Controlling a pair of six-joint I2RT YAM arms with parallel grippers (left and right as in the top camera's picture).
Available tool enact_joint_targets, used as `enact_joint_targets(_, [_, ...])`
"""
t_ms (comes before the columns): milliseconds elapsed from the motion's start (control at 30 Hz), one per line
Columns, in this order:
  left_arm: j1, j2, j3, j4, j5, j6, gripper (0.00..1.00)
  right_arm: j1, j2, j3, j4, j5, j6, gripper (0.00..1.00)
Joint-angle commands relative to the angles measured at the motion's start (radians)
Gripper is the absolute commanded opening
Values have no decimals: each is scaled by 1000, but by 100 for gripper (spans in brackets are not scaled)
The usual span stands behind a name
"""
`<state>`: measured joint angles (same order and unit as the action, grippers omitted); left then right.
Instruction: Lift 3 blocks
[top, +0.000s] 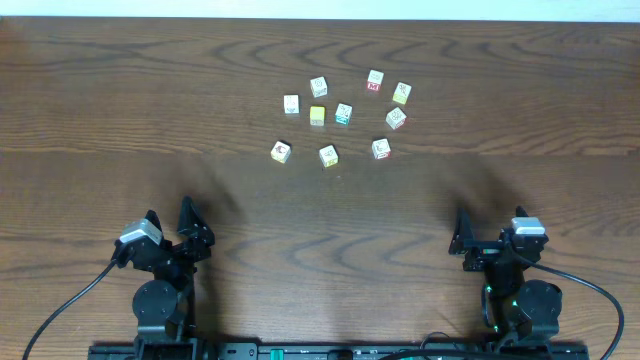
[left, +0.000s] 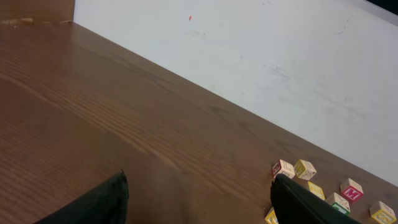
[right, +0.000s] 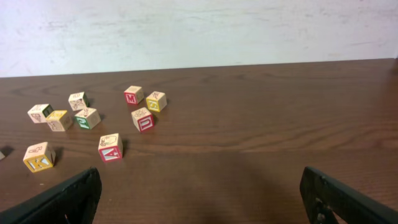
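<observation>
Although the overhead view shows every cube, the markings are too small there to be read. The three red-edged blocks lie at the right side of the group, on the far half of the worktop (top: 120, 90), well apart from both arms.

The right wrist view shows them more clearly. The block with the M (right: 132, 94) is the farthest and stands just beside a yellow-edged cube (right: 156, 101). The block with the U (right: 143, 119) is a little nearer, and the block with the A (right: 111, 147) is the nearest. They do not touch each other. To their left are a green-marked cube (right: 87, 117), a plain yellow cube (right: 58, 120) and a cube with a K (right: 38, 156). At the left edge of this view one more cube is cut off, and only a dark corner of it shows.

The left end effector (top: 168, 215) is spread wide over bare wood and has hold of nothing. In its wrist view the dark right finger (left: 305, 202) covers part of the group, and the cubes at the bottom right are cut off by the frame.

The right end effector (right: 200, 183) is also spread wide and empty. From overhead one of its fingers is hard to make out beside the camera housing.
</observation>
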<state>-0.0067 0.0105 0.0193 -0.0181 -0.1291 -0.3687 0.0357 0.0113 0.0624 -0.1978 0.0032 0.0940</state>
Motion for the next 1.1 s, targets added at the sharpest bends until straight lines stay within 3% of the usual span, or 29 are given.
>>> enact_joint_targets(0, [1, 0, -14, -45, -5, 9, 74, -10, -5, -5, 0, -1, -13, 99])
enact_joint_targets(567, [1, 0, -14, -45, -5, 9, 74, -10, -5, -5, 0, -4, -13, 99])
enact_joint_targets(867, [1, 0, -14, -45, -5, 9, 74, -10, 3, 27, 40, -351, -11, 99])
enact_joint_targets(1067, [1, 0, -14, -45, -5, 9, 74, -10, 111, 161, 2, -328, 31, 99])
